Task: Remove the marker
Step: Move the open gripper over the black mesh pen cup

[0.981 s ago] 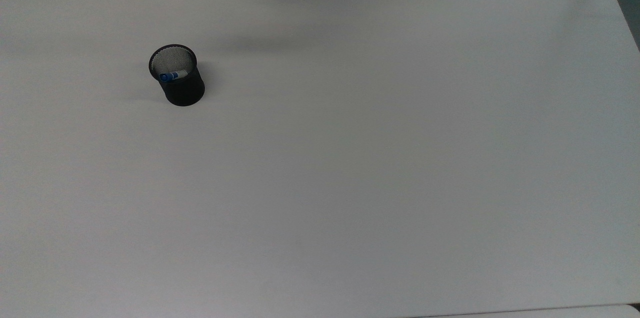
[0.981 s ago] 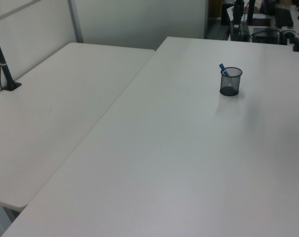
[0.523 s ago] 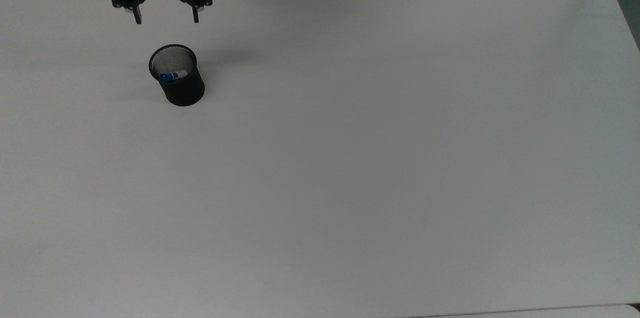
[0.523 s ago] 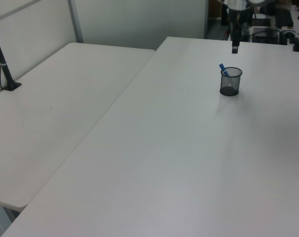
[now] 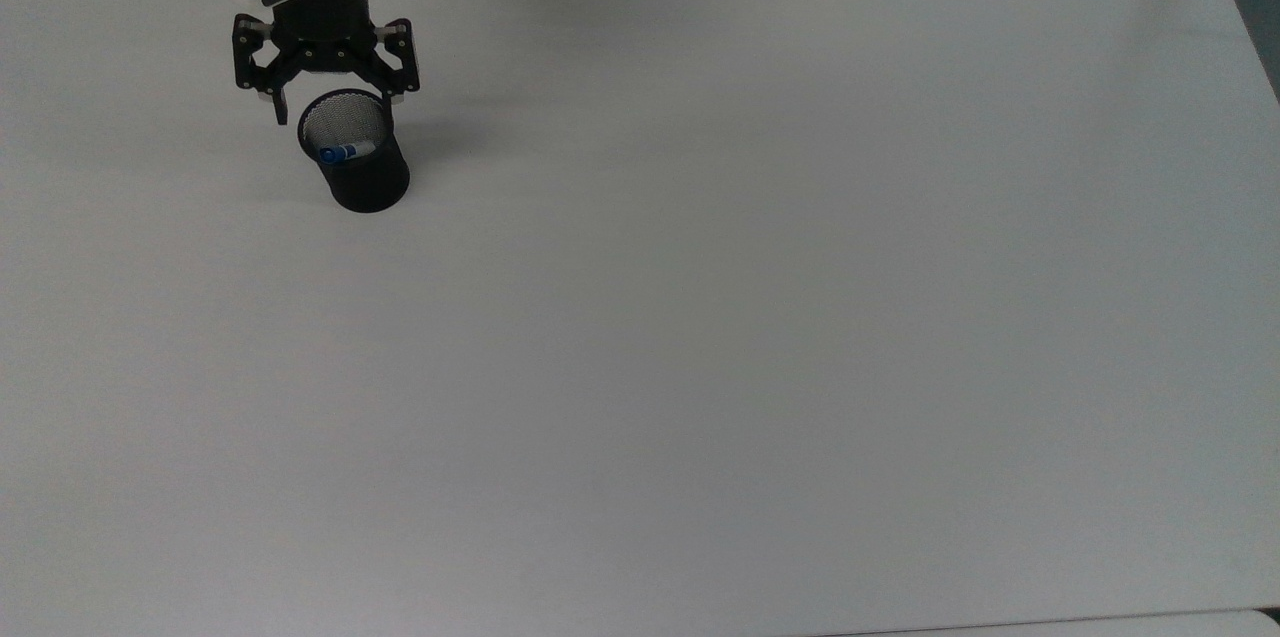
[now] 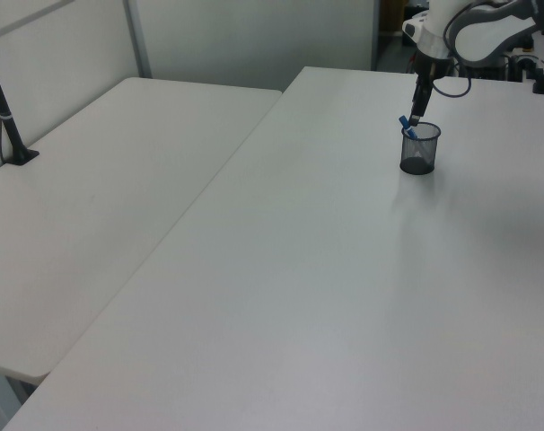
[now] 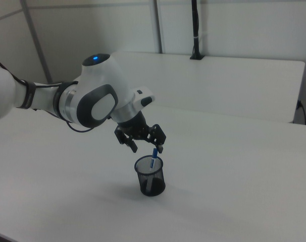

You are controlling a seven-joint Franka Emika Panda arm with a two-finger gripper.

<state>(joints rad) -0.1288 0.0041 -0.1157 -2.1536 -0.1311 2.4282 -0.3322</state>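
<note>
I see my hand (image 5: pixel 338 110) spread wide and empty, hovering just above the marker (image 5: pixel 346 152), which leans inside the black mesh cup (image 5: pixel 366 175) at the top view's far-left bench (image 5: pixel 750 317).

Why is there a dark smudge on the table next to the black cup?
That is a soft shadow. In the top view it lies on the table to the right of the mesh cup, under the open claw; in the left view it is only a faint grey patch below the cup.
</note>
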